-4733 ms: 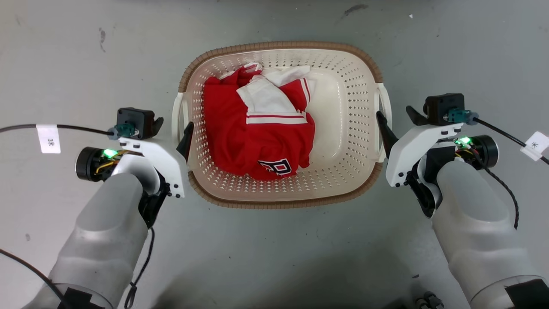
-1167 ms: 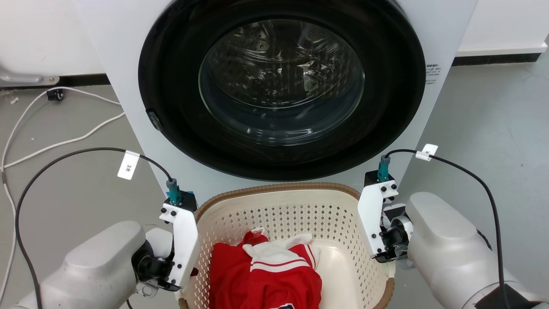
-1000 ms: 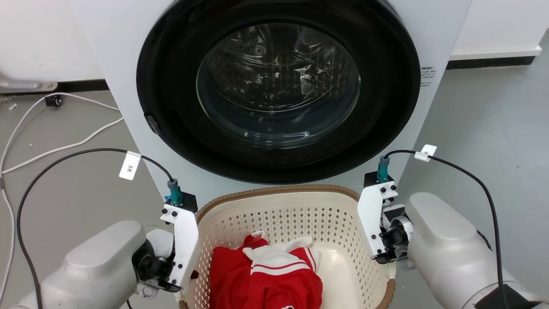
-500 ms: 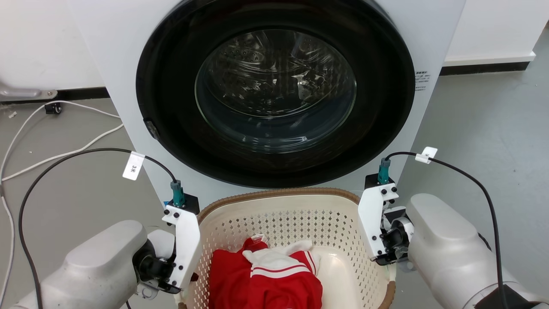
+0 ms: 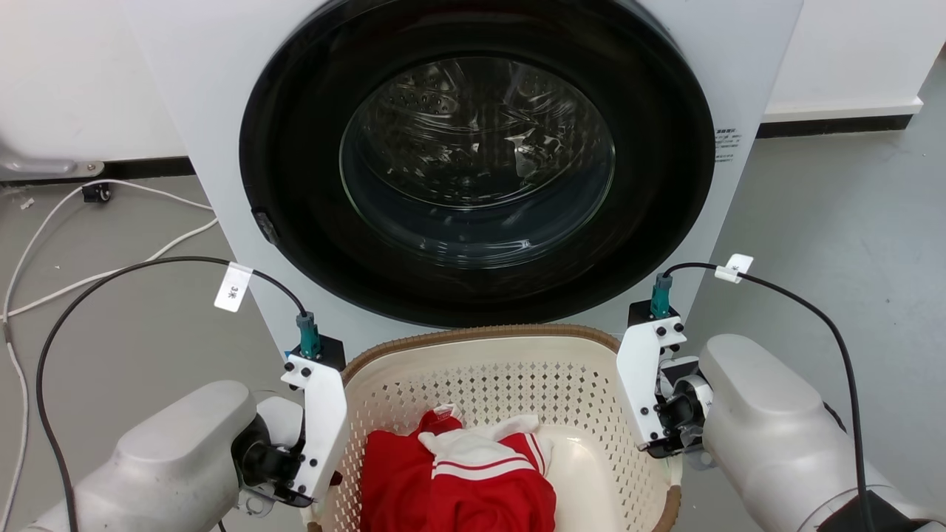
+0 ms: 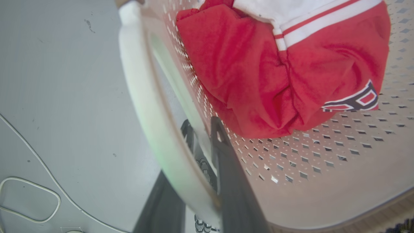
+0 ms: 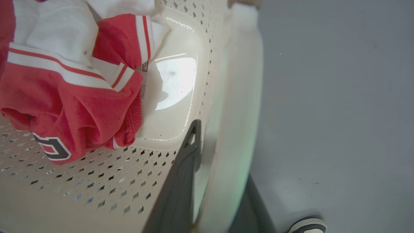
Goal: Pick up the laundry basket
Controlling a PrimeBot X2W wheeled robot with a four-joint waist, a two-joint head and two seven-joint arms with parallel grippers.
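Observation:
The laundry basket (image 5: 484,375), cream perforated plastic with a brown woven-look rim, hangs between my two arms just in front of the washer. A red and white garment (image 5: 462,484) lies inside it. My left gripper (image 6: 201,125) is shut on the basket's white left handle (image 6: 142,97), one finger inside the wall and one outside. My right gripper (image 7: 217,144) is shut on the right handle (image 7: 239,106) the same way; its outer finger is mostly hidden behind the handle.
A white washing machine (image 5: 177,96) with a closed dark round door (image 5: 477,159) stands right behind the basket. White cables (image 5: 111,244) trail over the grey floor at the left. A shoe (image 7: 307,225) shows on the floor below the right handle.
4.7 s ago the basket stood on the floor with both grippers open beside its handles; now both hold the handles. Over the last second the head camera has shifted slightly; the grips are unchanged.

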